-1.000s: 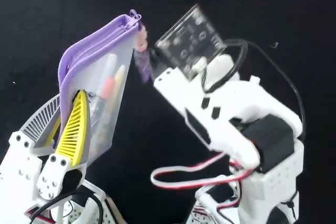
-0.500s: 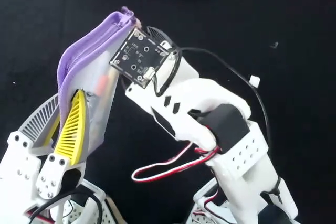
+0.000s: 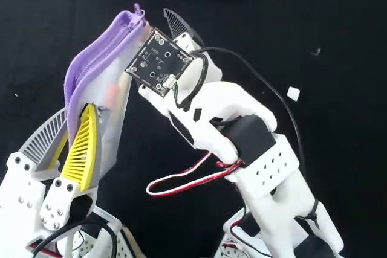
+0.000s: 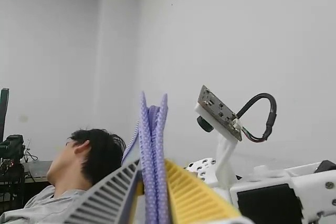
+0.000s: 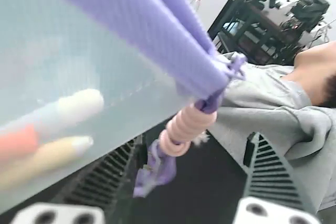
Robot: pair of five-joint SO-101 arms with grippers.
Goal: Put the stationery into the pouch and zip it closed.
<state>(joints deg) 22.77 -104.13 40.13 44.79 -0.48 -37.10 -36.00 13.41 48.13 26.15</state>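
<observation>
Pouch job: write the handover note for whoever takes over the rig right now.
Left gripper: shut on the pouch, holding it raised, zip edge up.
Right gripper: open, fingers either side of the zip pull at the pouch's far end.
Done: pens are inside; the zip looks closed along what shows.
Left: check that the zip is fully shut, then set the pouch down and release.

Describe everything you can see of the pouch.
The pouch is flat translucent plastic with a purple fabric zipper band along one edge, which looks zipped. A pink beaded charm hangs from the slider at its far end, between the right gripper's open fingers. Pens show inside. The left gripper clamps its near end, holding it raised.
</observation>
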